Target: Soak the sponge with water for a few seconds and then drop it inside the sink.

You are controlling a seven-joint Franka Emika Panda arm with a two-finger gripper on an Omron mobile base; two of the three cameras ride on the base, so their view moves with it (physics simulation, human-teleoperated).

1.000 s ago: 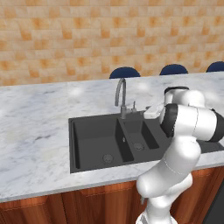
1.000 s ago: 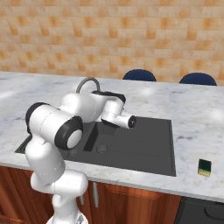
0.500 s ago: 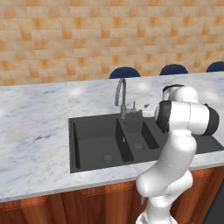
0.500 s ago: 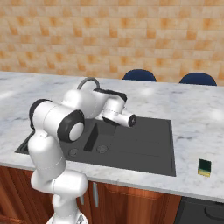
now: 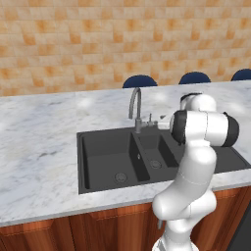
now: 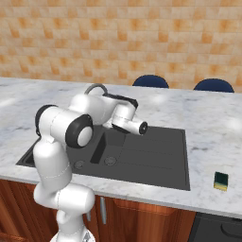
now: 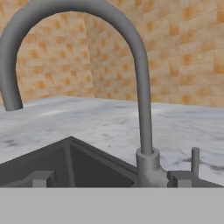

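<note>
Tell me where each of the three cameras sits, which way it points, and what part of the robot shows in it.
Left base view: behind the arm to its left, looking forward and down at the sink and faucet; the white arm rises at the lower right.
Right base view: behind the arm to its right, facing the same counter; the arm rises at the lower left, and the sponge lies on the counter right of the sink.
Hand view: on the hand, close to the faucet, facing the tiled wall.
Shared: sink, faucet, marble counter.

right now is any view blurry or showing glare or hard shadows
Left base view: sharp, flat light, pale sheen patches on the counter. Right base view: sharp, the sponge small but clear. Hand view: the close faucet looks soft, no hard shadows.
</note>
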